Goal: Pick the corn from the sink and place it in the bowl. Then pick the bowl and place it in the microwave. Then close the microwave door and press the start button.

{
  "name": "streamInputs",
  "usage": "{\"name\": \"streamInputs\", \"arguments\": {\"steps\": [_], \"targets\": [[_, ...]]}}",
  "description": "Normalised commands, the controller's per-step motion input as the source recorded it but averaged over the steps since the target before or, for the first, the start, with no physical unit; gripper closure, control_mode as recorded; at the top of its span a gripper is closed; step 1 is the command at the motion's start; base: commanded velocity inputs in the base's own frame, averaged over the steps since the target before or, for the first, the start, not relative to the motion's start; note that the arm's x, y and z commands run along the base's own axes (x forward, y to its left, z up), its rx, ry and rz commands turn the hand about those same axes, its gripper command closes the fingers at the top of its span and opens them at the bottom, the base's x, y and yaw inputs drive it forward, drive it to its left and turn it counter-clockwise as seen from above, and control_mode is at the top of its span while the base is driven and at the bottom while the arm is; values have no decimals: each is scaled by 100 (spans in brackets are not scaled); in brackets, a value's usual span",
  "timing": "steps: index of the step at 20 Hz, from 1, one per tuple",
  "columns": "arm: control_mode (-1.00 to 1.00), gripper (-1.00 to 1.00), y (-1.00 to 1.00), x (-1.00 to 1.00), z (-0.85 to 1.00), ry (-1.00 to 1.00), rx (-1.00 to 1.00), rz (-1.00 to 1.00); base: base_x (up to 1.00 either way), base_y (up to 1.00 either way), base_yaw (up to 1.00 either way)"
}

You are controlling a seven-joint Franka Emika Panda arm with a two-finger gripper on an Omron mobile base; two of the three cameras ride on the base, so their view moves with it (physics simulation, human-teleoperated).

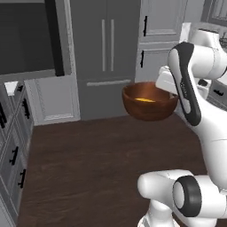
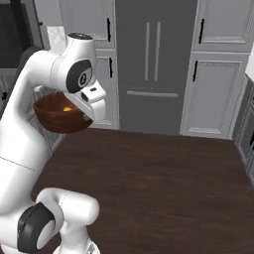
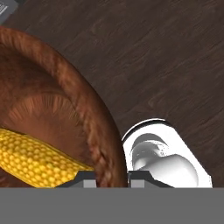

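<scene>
The reddish-brown wooden bowl (image 1: 148,110) (image 2: 59,121) (image 3: 65,87) hangs in the air above the dark floor. My gripper (image 1: 166,86) (image 2: 87,106) (image 3: 111,178) is shut on its thick rim, one fingertip inside the bowl and one outside. The yellow corn (image 1: 145,99) (image 2: 66,108) (image 3: 39,162) lies in the bottom of the bowl. The microwave door (image 1: 24,35), with dark glass and a long black bar handle (image 1: 54,35), is at the upper left of the left base view, higher than the bowl. I cannot tell whether the door stands open.
A tall grey fridge (image 1: 106,44) (image 2: 151,59) stands straight ahead with pale grey cabinets (image 2: 216,89) beside it. Grey drawers with black handles (image 1: 13,155) line the left side. Dark wood floor (image 2: 158,188) stretches between the base and the fridge.
</scene>
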Motion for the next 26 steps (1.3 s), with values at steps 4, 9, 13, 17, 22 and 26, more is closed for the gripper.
{"name": "streamInputs", "arguments": {"steps": [4, 9, 13, 17, 22, 26], "targets": [[100, 100, 0, 0, 0, 0, 0, 0, 95, -61, 58], [100, 100, 0, 0, 0, 0, 0, 0, 78, -72, 57], [100, 100, 0, 0, 0, 0, 0, 0, 64, -81, 53], [100, 100, 0, 0, 0, 0, 0, 0, 60, -82, 51], [100, 100, 0, 0, 0, 0, 0, 0, 46, -72, 51], [100, 100, 0, 0, 0, 0, 0, 0, 43, -45, 57]]}}
